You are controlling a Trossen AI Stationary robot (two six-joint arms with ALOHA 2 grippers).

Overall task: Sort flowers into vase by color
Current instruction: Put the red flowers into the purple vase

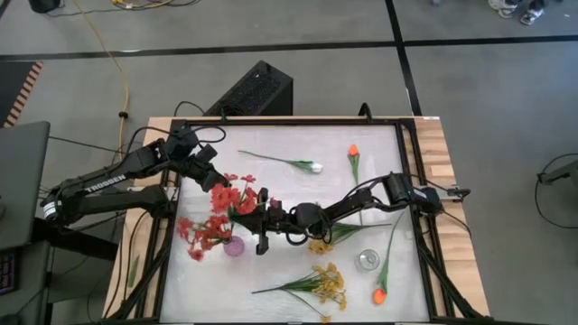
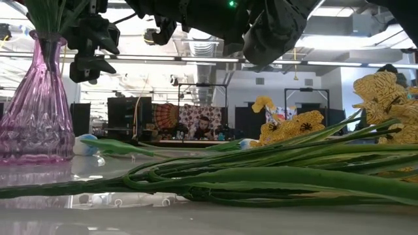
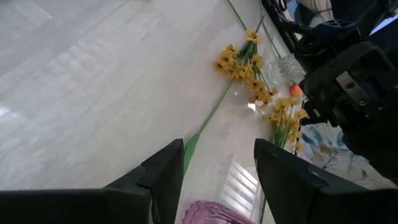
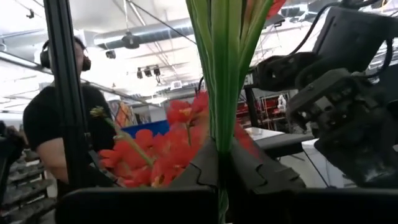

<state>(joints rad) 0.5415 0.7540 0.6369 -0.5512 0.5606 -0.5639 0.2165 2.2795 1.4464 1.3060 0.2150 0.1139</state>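
**Right gripper clamps a red flower stem beside the pink vase**

In the high view your right gripper (image 1: 263, 217) sits left of frame centre, its fingers closed on the green stem of a red flower (image 1: 244, 200); the right wrist view shows that stem (image 4: 222, 74) pinched upright between the two dark fingers. Just below-left of it stands the pink vase (image 1: 234, 246), already holding red blossoms (image 1: 200, 233). Your left gripper (image 1: 207, 161) hovers in the upper left of the table, fingers partly open and holding nothing. Loose on the white table (image 1: 298, 271): a white bud (image 1: 313, 167) and an orange tulip (image 1: 353, 152) near the top, yellow sprays (image 1: 327, 284) at lower centre, a second orange tulip (image 1: 380, 294) at lower right, and a clear glass vase (image 1: 368, 261) beside it.
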